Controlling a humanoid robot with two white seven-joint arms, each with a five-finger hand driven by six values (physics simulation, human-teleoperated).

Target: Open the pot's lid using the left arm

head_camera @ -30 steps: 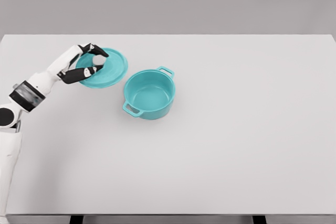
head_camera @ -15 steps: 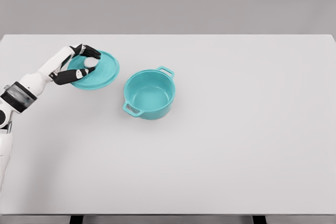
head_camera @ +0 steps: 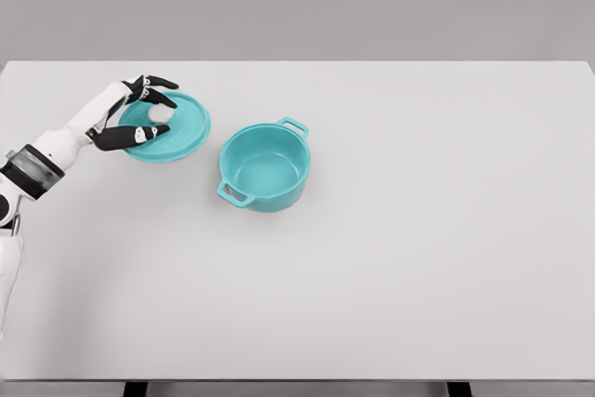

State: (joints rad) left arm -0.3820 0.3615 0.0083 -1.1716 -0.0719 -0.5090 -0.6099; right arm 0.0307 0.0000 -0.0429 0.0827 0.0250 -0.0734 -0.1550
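The teal pot stands uncovered on the white table, its two side handles pointing to the far right and near left. Its teal lid lies flat on the table to the pot's left, with the white knob facing up. My left hand hovers over the lid's left part. Its fingers are spread above the knob and its thumb is below it, with small gaps between them and the knob. The right arm is out of view.
The table's far edge runs just behind the lid, and its left edge lies under my left forearm.
The lid moved left, away from the pot, and came down flat on the table. Since then the left hand's fingers have spread off the knob.
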